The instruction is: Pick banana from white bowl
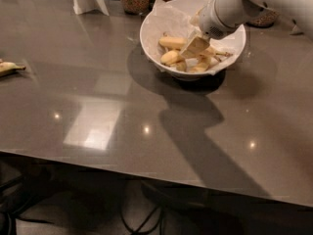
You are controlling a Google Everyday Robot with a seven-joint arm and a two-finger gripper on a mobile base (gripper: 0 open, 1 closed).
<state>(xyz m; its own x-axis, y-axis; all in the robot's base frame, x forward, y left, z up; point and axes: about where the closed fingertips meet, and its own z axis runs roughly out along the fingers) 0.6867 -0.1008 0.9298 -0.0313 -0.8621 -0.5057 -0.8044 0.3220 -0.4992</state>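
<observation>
Lowering squarely onto the banana (pixel 171 42) and closing across its thick middle looked the surest way to lift it clear of the slimmer ones crowded beside it. In the camera view, the gripper (pixel 194 47) hung inside the white bowl (pixel 145 38) on the desk (pixel 98 106), its tip just right of the banana's end, perhaps touching it. Whether it was spread or closed could not be told, nor whether it held anything.

Dim light; gripper (pixel 194 46) above white bowl (pixel 146 37) casts shadow (pixel 195 126).
</observation>
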